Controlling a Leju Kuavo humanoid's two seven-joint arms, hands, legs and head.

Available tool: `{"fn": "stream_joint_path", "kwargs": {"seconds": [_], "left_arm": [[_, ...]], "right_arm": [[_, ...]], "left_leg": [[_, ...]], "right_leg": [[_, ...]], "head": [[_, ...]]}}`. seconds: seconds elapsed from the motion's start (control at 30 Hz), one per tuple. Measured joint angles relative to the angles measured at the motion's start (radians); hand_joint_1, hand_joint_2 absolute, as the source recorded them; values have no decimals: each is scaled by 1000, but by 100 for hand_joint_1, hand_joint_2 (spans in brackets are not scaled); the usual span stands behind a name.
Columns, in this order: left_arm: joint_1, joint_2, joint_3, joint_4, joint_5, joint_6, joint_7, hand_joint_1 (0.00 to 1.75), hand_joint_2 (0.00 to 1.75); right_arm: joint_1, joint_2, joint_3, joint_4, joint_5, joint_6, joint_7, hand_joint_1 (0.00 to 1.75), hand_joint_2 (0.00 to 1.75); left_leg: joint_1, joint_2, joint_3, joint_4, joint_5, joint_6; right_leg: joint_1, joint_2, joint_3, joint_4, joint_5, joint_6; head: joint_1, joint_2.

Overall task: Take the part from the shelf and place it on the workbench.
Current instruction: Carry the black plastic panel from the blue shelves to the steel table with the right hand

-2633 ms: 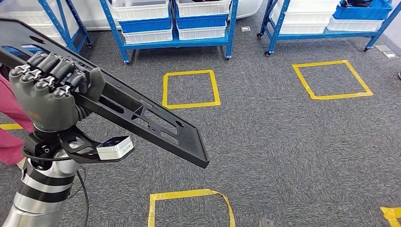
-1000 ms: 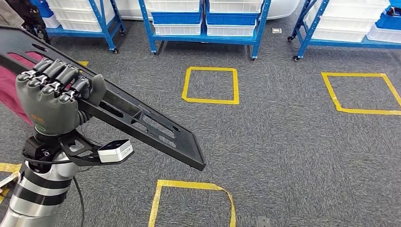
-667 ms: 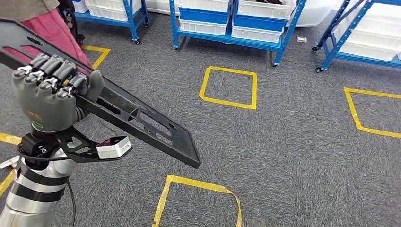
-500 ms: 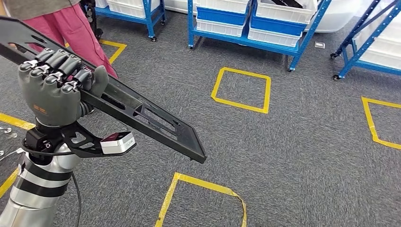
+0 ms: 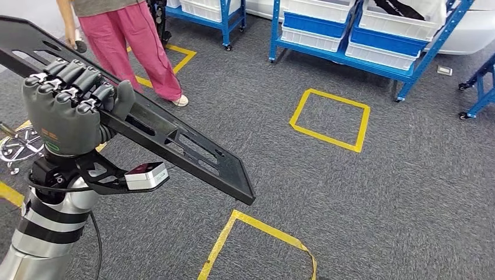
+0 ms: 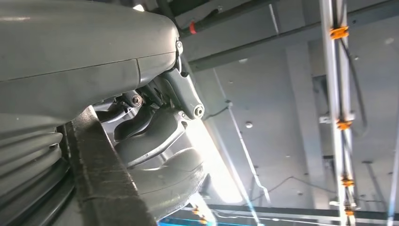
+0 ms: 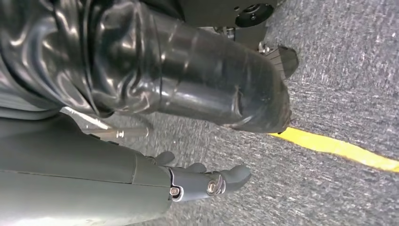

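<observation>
Grey carpet, left robot hand gripping part

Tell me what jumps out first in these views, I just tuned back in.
The long black part stands out first, slanting across the left of the head view with the left hand gripping it near its upper end. Behind it, a person's pink trousers stand at top left beside blue shelves of bins. Yellow tape squares mark the grey carpet.

No readable text, label, brand or number is showing anywhere. A small orange and green marking on the back of the left hand is too blurred to read.
</observation>
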Motion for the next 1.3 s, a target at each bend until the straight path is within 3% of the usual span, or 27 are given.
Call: {"fn": "stream_joint_path", "kwargs": {"seconds": [0.07,0.13,0.17,0.23,0.27,0.3,0.37,0.4,0.47,0.5,0.53,0.57,0.63,0.67,0.73,0.77,0.83,0.9,0.97,1.0,1.03,1.1,1.17,1.23,1.27,1.3], "left_arm": [[0,1,0,0,0,0,0,175,175],[1,2,0,0,0,1,0,175,175],[2,3,0,0,0,2,0,175,175],[6,7,2,0,0,3,0,175,175],[8,9,4,-1,-1,4,0,175,175],[9,11,5,-1,-1,4,0,175,175],[11,12,5,-1,-3,5,0,175,175],[14,11,5,-1,-4,5,0,175,175],[21,12,5,-1,-6,5,0,175,175],[24,12,5,-1,-7,5,0,175,175],[26,12,6,-1,-7,5,0,175,175],[27,12,6,-1,-8,5,0,175,175],[28,12,7,-1,-8,6,0,175,175],[29,13,7,-1,-8,6,0,175,175],[31,14,10,-1,-8,6,0,175,175],[32,16,13,-1,-8,6,0,175,175],[31,20,17,-2,-8,6,0,175,175],[33,21,18,-3,-8,6,0,175,175],[39,21,19,-3,-8,6,0,175,175],[42,22,19,-3,-8,6,0,175,175],[44,22,20,-3,-8,6,0,175,175],[44,22,21,-3,-8,6,0,175,175],[45,22,23,-3,-8,6,0,175,175],[46,23,25,-4,-9,6,-1,175,175],[45,24,27,-4,-9,6,-1,175,175],[44,24,28,-4,-9,6,-1,175,175]], "right_arm": [[-1,0,1,0,2,-1,0,0,0],[-1,-2,2,0,5,-1,-1,0,0],[-2,-3,3,0,7,-1,-1,0,0],[-3,-3,6,0,10,-1,-2,0,0],[-4,-3,7,0,11,-1,-3,0,0],[-4,-2,8,0,11,-2,-4,0,0],[-4,-2,9,0,12,-4,-7,0,0],[-3,-2,9,0,12,-6,-9,0,0],[-1,-1,9,0,13,-9,-11,0,0],[-1,-1,9,0,13,-10,-11,0,0],[0,-2,9,0,14,-12,-11,0,0],[0,-2,9,0,14,-13,-11,0,0],[-1,-5,9,0,14,-15,-11,0,0],[-2,-6,9,0,14,-16,-12,0,0],[-4,-6,9,1,14,-16,-12,0,0],[-5,-5,10,1,15,-16,-11,0,0],[-5,-3,10,1,16,-17,-11,0,0],[-2,-1,10,1,17,-18,-11,0,0],[1,-1,10,1,17,-18,-12,0,0],[1,-1,10,1,17,-18,-12,0,0],[0,-1,11,1,17,-18,-12,0,0],[-1,-3,12,1,17,-19,-12,0,0],[-2,-5,13,1,17,-19,-11,0,0],[-4,-4,14,2,17,-19,-11,0,0],[-5,-4,14,2,17,-19,-12,0,0],[-6,-3,15,2,17,-19,-12,0,0]], "left_leg": [[5,38,78,-131,51,-6],[3,71,137,-232,79,0],[0,74,145,-249,80,6],[-5,46,140,-251,85,24],[-6,33,137,-253,88,32],[-5,20,136,-255,92,40],[-4,-5,131,-256,97,52],[-5,-18,128,-256,99,56],[-10,-49,123,-256,103,61],[-12,-65,122,-256,104,62],[-13,-81,121,-256,107,62],[-13,-96,121,-256,109,61],[-13,-120,119,-256,114,56],[-12,-130,117,-257,116,51],[-11,-152,113,-263,124,39],[-12,-151,110,-261,125,33],[-16,-101,86,-215,94,26],[-14,-33,29,-89,26,18],[-5,-11,-21,15,-10,8],[0,-6,-20,16,-1,4],[5,3,3,-25,24,-1],[11,46,79,-159,79,-11],[9,69,119,-234,98,-7],[3,48,115,-239,99,10],[2,36,113,-240,101,19],[2,24,111,-241,103,28]], "right_leg": [[1,-25,4,2,-5,8],[7,-46,6,5,-13,20],[11,-55,8,5,-16,26],[12,-74,14,2,-18,37],[9,-65,11,8,-23,42],[7,-40,0,32,-38,45],[4,28,-53,143,-91,40],[4,47,-90,217,-120,36],[5,58,-141,306,-143,36],[6,61,-137,291,-130,39],[8,67,-113,234,-103,43],[10,87,-77,155,-71,44],[17,129,-21,35,-26,34],[20,140,-11,12,-17,28],[22,124,-5,5,-9,17],[19,110,0,1,-4,12],[9,81,7,-10,5,3],[9,52,9,-12,6,-3],[9,20,10,-12,4,-3],[8,6,10,-11,3,-2],[7,-8,11,-10,0,1],[8,-31,15,-3,-10,13],[16,-49,17,3,-22,26],[19,-66,20,1,-25,35],[17,-67,20,3,-28,39],[13,-51,14,17,-37,42]], "head": [[0,0],[2,0],[3,0],[6,0],[7,0],[7,0],[9,0],[9,0],[9,0],[9,0],[9,0],[9,0],[9,0],[8,0],[8,0],[7,0],[4,0],[0,0],[0,0],[0,0],[0,0],[-1,0],[2,0],[6,0],[7,0],[7,0]]}}
